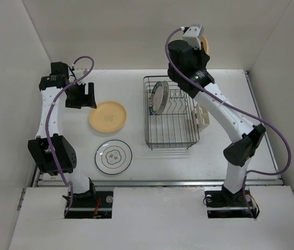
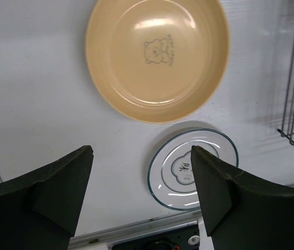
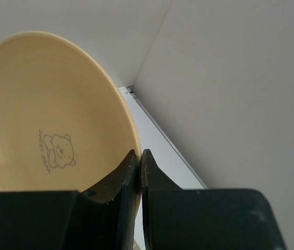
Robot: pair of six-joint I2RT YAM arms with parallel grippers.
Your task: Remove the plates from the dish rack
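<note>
You've got the yellow-orange round plate (image 1: 107, 115) and thin-rimmed white round plate (image 1: 114, 157) down toward the desk's left edge, right gripper (image 3: 139, 156) clamping the cream round plate (image 3: 48, 120) above the far edge, left gripper (image 2: 141, 151) wide and empty, teal-rimmed white plate (image 1: 160, 97) waiting in the dark metal wire dish rack (image 1: 170, 147).

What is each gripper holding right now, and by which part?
The right gripper pinches the cream plate by its rim. The left gripper is open, holding nothing.

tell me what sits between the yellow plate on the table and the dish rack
Nothing: the top view shows only bare table between the yellow plate and the dish rack.
</note>
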